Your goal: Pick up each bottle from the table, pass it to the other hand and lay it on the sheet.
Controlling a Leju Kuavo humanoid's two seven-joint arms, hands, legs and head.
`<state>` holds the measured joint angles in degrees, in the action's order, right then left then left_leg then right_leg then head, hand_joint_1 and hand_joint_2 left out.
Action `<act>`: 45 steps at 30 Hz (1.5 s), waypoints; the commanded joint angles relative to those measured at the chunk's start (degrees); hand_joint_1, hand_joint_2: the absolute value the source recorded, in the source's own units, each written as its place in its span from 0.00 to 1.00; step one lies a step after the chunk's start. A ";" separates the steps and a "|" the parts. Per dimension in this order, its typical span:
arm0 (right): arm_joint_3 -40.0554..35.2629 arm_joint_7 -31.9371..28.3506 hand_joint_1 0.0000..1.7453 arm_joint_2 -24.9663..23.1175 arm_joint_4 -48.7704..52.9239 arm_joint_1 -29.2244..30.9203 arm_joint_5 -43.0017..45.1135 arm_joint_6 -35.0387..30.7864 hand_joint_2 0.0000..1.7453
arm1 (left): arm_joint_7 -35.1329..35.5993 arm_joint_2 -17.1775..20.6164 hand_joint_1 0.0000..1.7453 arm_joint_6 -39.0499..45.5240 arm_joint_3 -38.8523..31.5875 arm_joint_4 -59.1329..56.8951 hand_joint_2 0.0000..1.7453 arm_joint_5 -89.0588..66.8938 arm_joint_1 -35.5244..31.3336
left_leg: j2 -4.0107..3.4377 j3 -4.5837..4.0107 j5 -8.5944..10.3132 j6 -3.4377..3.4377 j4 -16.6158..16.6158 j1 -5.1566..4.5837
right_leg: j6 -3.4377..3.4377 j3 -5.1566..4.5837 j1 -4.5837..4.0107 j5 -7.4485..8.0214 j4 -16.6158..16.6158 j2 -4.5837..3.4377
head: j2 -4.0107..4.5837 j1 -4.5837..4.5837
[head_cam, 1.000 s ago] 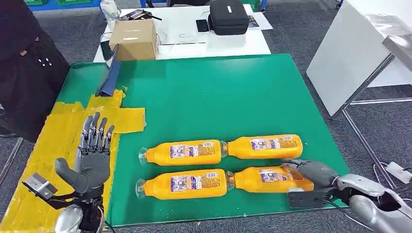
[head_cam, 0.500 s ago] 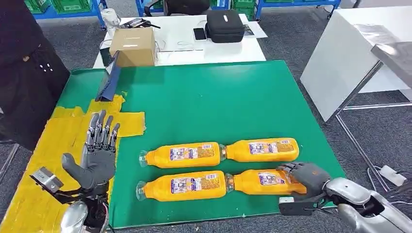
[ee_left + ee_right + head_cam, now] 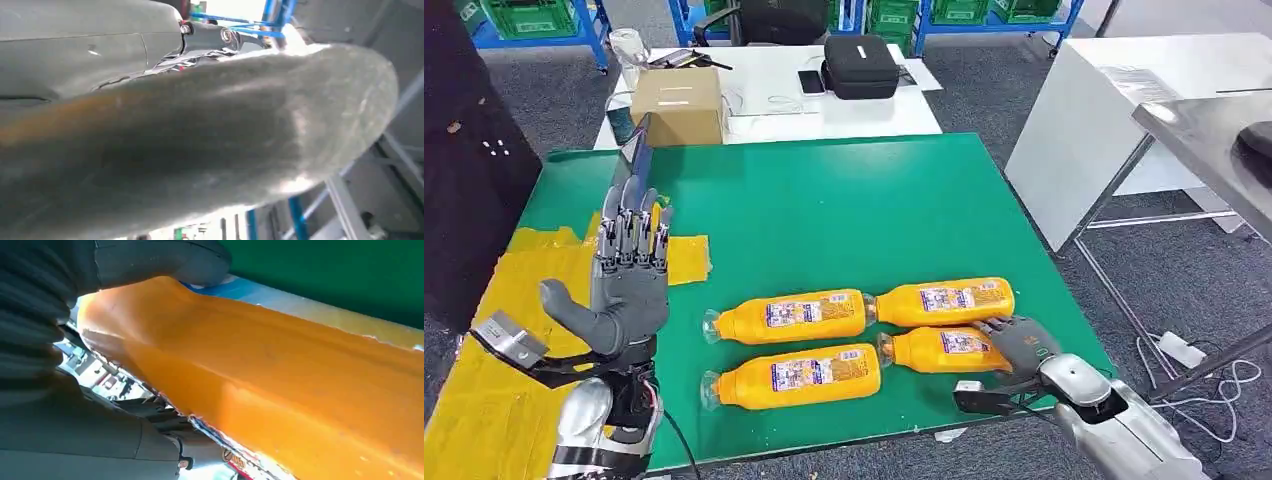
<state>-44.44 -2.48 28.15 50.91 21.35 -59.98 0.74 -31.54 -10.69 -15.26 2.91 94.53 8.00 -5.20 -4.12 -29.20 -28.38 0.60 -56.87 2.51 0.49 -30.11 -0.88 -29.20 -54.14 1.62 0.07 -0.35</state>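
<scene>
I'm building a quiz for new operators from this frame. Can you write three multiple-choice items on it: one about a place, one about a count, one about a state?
1. Where does the yellow sheet lie on the green table?
A. on the robot's left side
B. on the robot's right side
C. along the far edge

2. How many orange bottles lie on the table?
A. two
B. four
C. six

3. What is the right hand doing?
A. hanging off the table
B. raised with fingers spread
C. wrapped around the base of the near right bottle

Answers:
1 A, the head view shows the sheet beneath the raised left hand.
2 B, two rows of two.
3 C, the right wrist view shows fingers curled around the orange body.
</scene>
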 commanded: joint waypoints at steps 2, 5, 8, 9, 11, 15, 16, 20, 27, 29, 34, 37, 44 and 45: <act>-2.31 -8.10 1.00 6.62 1.26 -15.10 16.11 15.06 1.00 | -0.67 3.61 0.00 -0.35 1.40 -13.24 0.00 1.57 -0.43 | 2.05 -3.93 0.93 0.46 -2.00 -0.48 | 0.21 -3.07 0.37 0.30 -1.60 1.97 | 0.00 -0.06; -1.87 -7.89 1.00 10.78 7.01 -15.62 21.33 17.42 1.00 | -0.94 3.93 0.00 -0.55 1.69 -13.73 0.00 1.82 -0.81 | 1.89 -3.02 2.26 1.11 -1.81 -0.41 | 0.15 -1.74 0.68 0.00 -1.38 2.37 | 0.00 0.02; -1.55 -7.97 1.00 11.49 8.18 -15.96 22.87 17.63 1.00 | -1.00 4.04 0.00 -0.60 1.72 -13.85 0.00 1.88 -0.89 | 2.95 -3.27 3.10 1.53 -1.50 -0.95 | 0.14 -2.22 1.02 0.05 -1.19 2.66 | 0.00 0.03; -1.10 -8.38 1.00 12.01 9.14 -16.34 24.71 17.43 1.00 | -1.10 4.12 0.00 -0.63 1.73 -13.87 0.00 1.96 -0.86 | 3.08 -2.90 3.18 1.70 -1.18 -1.16 | 0.35 -1.81 0.93 0.70 -0.82 2.28 | 0.00 0.16; 2.58 -10.31 1.00 11.91 12.12 -18.55 32.13 15.69 1.00 | -1.51 4.46 0.00 -0.48 1.45 -13.34 0.00 2.18 -0.31 | 3.34 -2.51 3.04 1.65 -0.93 -1.65 | 1.14 -1.37 1.20 3.84 -0.01 1.49 | 0.00 0.22; 11.35 -14.64 1.00 4.96 27.24 -25.25 40.97 7.48 1.00 | -2.28 5.26 0.00 -0.26 -1.28 -8.36 0.00 2.32 4.14 | 3.35 -2.61 2.56 1.71 -1.00 -1.76 | 2.97 -1.32 1.55 7.02 0.97 0.40 | 0.00 0.20; 11.29 -14.03 1.00 4.73 27.78 -25.34 40.88 7.56 1.00 | -2.25 5.27 0.00 -0.36 -1.36 -8.22 0.00 2.29 4.27 | 3.28 -2.52 2.32 1.74 -1.10 -1.73 | 3.14 -1.18 1.54 6.83 0.87 0.31 | 0.00 0.18; 24.71 -24.80 1.00 -7.19 43.40 -29.15 47.98 6.78 1.00 | -2.08 3.86 0.00 0.18 -3.89 -4.13 0.00 0.98 7.59 | 2.92 -2.74 2.06 1.41 -1.05 -1.53 | 3.22 -0.97 1.35 6.84 0.68 -0.07 | 0.00 0.31; 31.31 -24.27 1.00 -15.22 53.17 -28.85 49.92 8.81 1.00 | -2.03 2.44 0.00 -0.10 -5.75 -0.34 0.00 0.01 10.99 | 2.49 -2.91 2.03 1.30 -1.06 -1.57 | 3.13 -1.41 1.37 6.77 0.37 -0.47 | 0.00 0.33; 33.21 -24.59 1.00 -15.64 53.00 -29.43 50.17 10.80 1.00 | -1.98 2.07 0.00 -0.56 -6.06 -0.32 0.00 -0.37 11.00 | 2.74 -3.59 2.07 1.22 -1.16 -1.68 | 2.94 -2.26 1.44 6.57 -0.31 -0.41 | 0.00 0.37; 36.38 -28.52 1.00 -20.00 56.61 -30.20 50.55 8.29 1.00 | -2.29 1.34 0.00 -0.15 -6.60 1.08 0.00 -1.02 12.56 | 3.11 -4.30 2.39 0.95 -1.14 -1.88 | 2.85 -3.20 1.64 6.45 -0.78 -0.06 | 0.00 0.35; 35.63 -27.37 1.00 -23.87 59.88 -30.27 47.85 3.97 1.00 | -2.41 0.49 0.00 -0.42 -7.22 3.23 0.00 -1.41 14.69 | 3.00 -4.30 2.34 0.93 -1.16 -1.93 | 2.81 -3.26 1.68 6.41 -0.88 -0.20 | 0.00 0.37; 26.74 -23.49 1.00 -26.40 50.07 -24.26 43.71 1.33 1.00 | -2.36 -0.27 0.00 -2.90 -7.60 3.58 1.00 0.62 14.35 | 2.92 -4.29 2.38 0.92 -1.13 -1.88 | 2.75 -3.31 1.64 6.47 -0.84 -0.26 | 0.00 0.37; 25.65 -22.25 1.00 -26.92 47.63 -22.53 43.36 1.17 1.00 | -2.21 -0.27 0.00 -3.25 -7.27 3.24 1.00 0.68 14.07 | 2.89 -4.30 2.38 0.92 -1.12 -1.88 | 2.74 -3.33 1.64 6.47 -0.86 -0.31 | 0.00 0.40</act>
<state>-11.61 -28.65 6.53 108.67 -8.49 -15.06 2.95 -34.40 -10.03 -16.85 -2.60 98.29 7.74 9.52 -1.04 -33.69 -25.99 1.60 -58.06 0.65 3.38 -33.49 0.74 -22.77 -55.02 1.70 0.07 0.04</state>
